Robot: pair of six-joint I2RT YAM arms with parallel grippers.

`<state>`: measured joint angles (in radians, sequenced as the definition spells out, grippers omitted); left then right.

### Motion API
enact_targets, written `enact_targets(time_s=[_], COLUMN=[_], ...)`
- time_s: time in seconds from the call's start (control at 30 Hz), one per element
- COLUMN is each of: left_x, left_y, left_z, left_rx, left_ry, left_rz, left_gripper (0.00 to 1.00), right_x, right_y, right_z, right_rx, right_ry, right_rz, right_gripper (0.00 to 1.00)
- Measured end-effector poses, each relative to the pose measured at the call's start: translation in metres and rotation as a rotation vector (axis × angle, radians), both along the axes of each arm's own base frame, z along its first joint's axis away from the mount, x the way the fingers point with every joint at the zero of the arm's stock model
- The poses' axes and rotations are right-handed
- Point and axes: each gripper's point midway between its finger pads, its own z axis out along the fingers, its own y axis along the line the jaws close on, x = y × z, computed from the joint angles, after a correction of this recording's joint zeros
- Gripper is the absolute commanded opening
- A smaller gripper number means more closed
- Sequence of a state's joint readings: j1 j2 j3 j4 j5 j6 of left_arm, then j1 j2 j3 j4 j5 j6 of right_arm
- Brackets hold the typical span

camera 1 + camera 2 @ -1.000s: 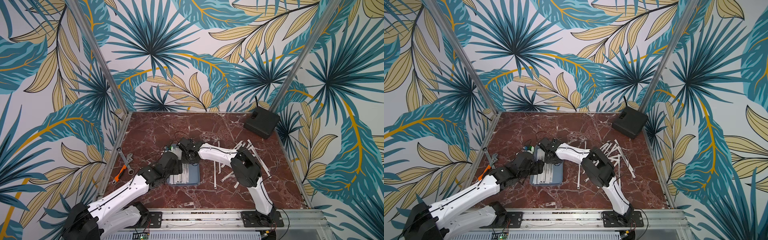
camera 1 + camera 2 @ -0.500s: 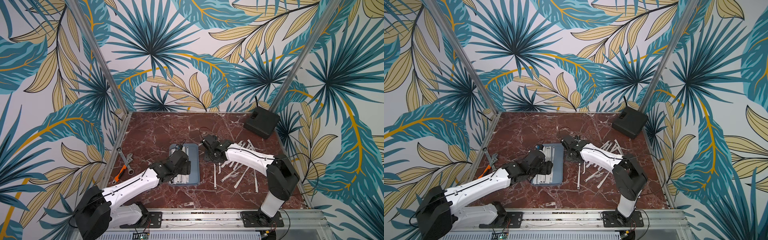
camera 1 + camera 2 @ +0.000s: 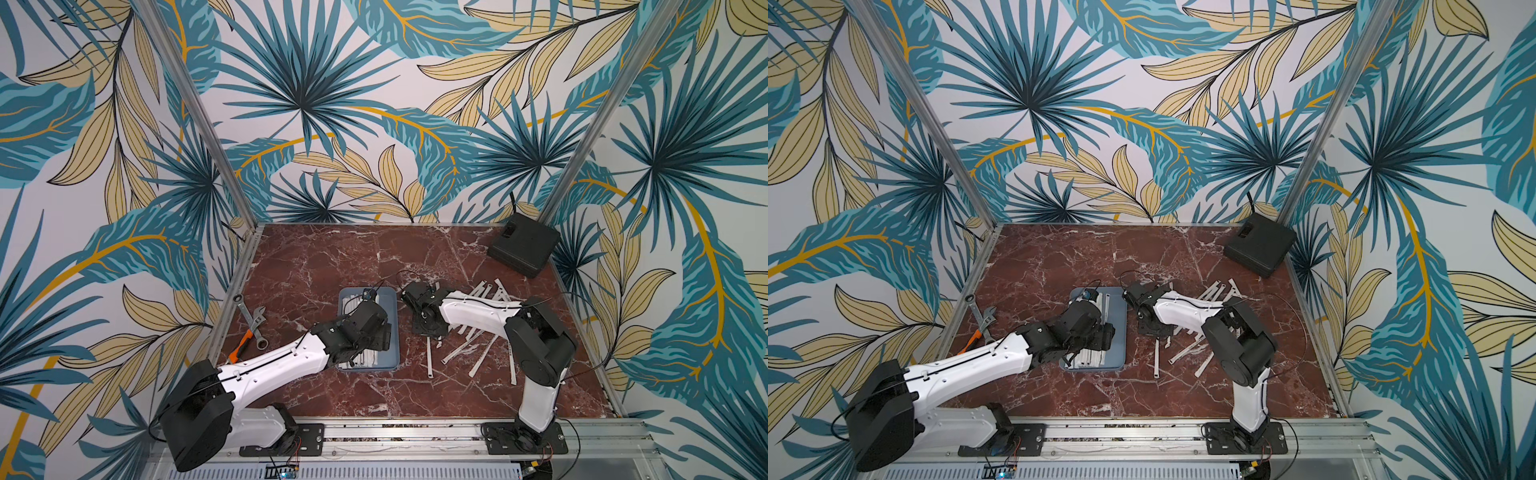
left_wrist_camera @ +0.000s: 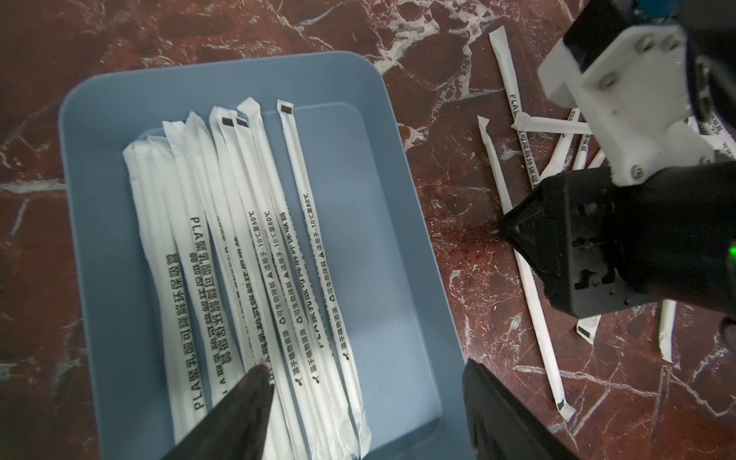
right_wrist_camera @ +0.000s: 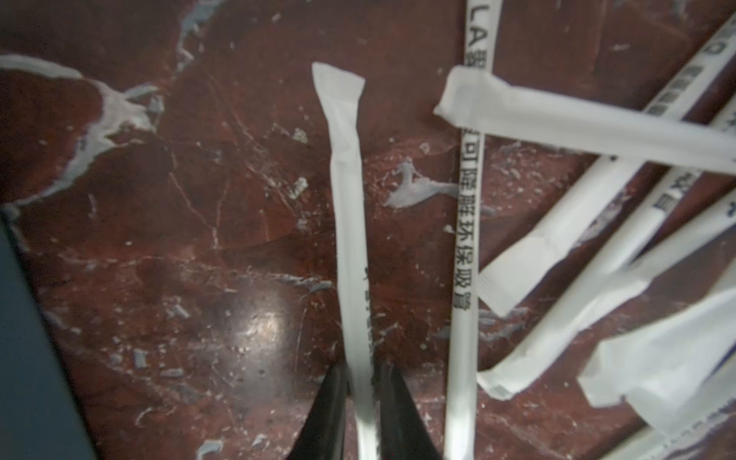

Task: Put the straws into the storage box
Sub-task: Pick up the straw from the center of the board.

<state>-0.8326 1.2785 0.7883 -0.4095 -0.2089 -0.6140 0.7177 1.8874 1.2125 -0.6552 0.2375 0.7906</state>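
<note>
The storage box (image 3: 390, 297) (image 3: 1120, 316) is a grey-blue tray in the middle of the marble table. Several white-wrapped straws (image 4: 255, 223) lie lengthwise in its left half. My left gripper (image 3: 374, 334) (image 4: 364, 366) hangs open over the box's near end with nothing between its fingers. More straws (image 3: 482, 357) (image 3: 1204, 365) lie scattered on the table to the right of the box. My right gripper (image 3: 429, 328) (image 5: 360, 368) points down at the pile's left edge, shut on one straw (image 5: 348, 223) that lies flat on the marble.
A black square box (image 3: 523, 245) stands in the far right corner. Wrenches (image 3: 251, 318) and an orange-handled tool (image 3: 240, 351) lie by the left edge. The right forearm (image 3: 478, 311) stretches above the loose straws.
My right gripper has left the box's far end, moved right to the loose pile and shut on a straw. My left gripper has shifted right over the box.
</note>
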Motion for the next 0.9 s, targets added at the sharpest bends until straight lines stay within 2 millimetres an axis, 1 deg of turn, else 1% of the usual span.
enact_targets(time_s=[0.07, 0.2, 0.33, 0.4, 0.5, 0.6, 0.67, 0.77, 0.8, 0.83, 0.9], left_x=[0.001, 0.003, 0.007, 0.010, 0.012, 0.014, 0.015, 0.015, 0.014, 0.013, 0.011], left_y=[0.002, 0.010, 0.020, 0.027, 0.042, 0.060, 0.068, 0.071, 0.071, 0.071, 0.070], left_z=[0.002, 0.009, 0.024, 0.031, 0.036, 0.039, 0.043, 0.045, 0.045, 0.043, 0.041], left_rx=[0.005, 0.012, -0.004, -0.010, -0.012, -0.012, -0.017, -0.020, -0.021, -0.020, -0.022], left_ry=[-0.009, -0.034, -0.076, -0.095, -0.113, -0.129, -0.141, -0.145, -0.142, -0.135, -0.121], left_rz=[0.007, 0.031, 0.063, 0.082, 0.118, 0.157, 0.178, 0.184, 0.182, 0.178, 0.171], left_gripper=[0.81, 0.81, 0.82, 0.82, 0.82, 0.82, 0.82, 0.81, 0.82, 0.82, 0.81], right_x=[0.001, 0.006, 0.014, 0.015, 0.015, 0.017, 0.021, 0.027, 0.030, 0.034, 0.041], right_y=[0.003, 0.013, 0.024, 0.026, 0.031, 0.055, 0.086, 0.125, 0.134, 0.141, 0.148], right_z=[0.000, 0.004, 0.012, 0.016, 0.031, 0.065, 0.095, 0.125, 0.127, 0.126, 0.112], right_rx=[0.016, 0.055, 0.096, 0.103, 0.109, 0.159, 0.223, 0.296, 0.310, 0.319, 0.315], right_ry=[0.000, -0.010, -0.038, -0.043, -0.056, -0.105, -0.160, -0.219, -0.231, -0.237, -0.227], right_rz=[0.005, 0.013, 0.021, 0.026, 0.047, 0.101, 0.152, 0.202, 0.205, 0.205, 0.192], right_gripper=[0.09, 0.08, 0.08, 0.08, 0.08, 0.09, 0.09, 0.09, 0.08, 0.09, 0.09])
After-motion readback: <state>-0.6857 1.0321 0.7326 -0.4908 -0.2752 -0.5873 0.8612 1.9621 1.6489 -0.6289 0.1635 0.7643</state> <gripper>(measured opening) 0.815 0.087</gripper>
